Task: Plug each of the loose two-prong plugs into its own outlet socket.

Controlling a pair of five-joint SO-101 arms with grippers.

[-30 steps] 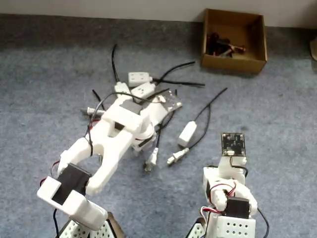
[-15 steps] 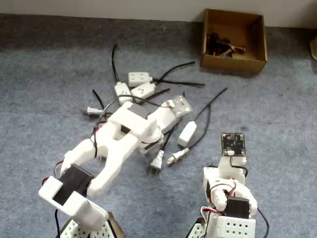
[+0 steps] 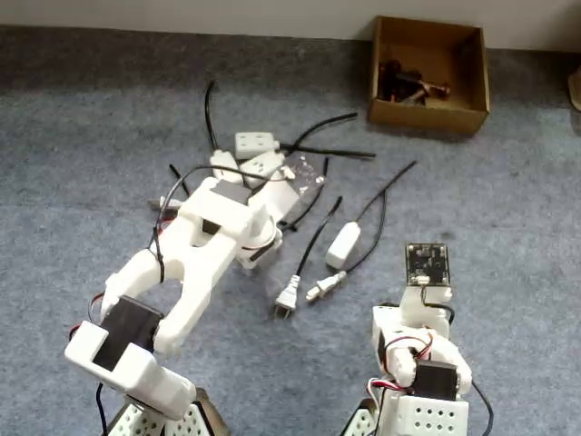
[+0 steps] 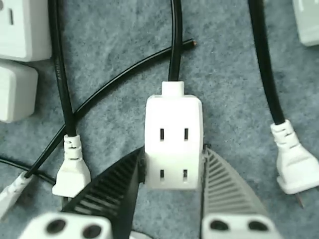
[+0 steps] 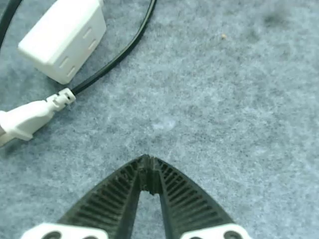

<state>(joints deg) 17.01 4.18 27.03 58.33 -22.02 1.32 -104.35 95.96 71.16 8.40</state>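
- The middle of the grey carpet (image 3: 82,109) is a tangle of cords. As far as we can see the job has barely started: no plug sits in any socket, so every pairing is left to do.
- The cardboard box (image 3: 427,77) at the upper right of the high view plays no part, we reckon.
- The left arm (image 3: 200,254) stretches from the lower left toward the middle of the high view, right into the pile.
- The left gripper (image 4: 172,169) looks clamped on a white socket block (image 4: 173,134) in the lower centre of the left wrist view. Its jaws press both sides of the block's near end, with the slots facing up and the cord running off toward the top.
- The right gripper (image 5: 148,172) has its jaws together on nothing at the bottom centre of the right wrist view. A second socket (image 5: 65,37) lies well apart at the upper left.
- Smallest bits: a near plug (image 4: 70,172) lies just beside the held block at the lower left, and a far plug (image 4: 294,159) sits at the right edge. Neither touches the block.
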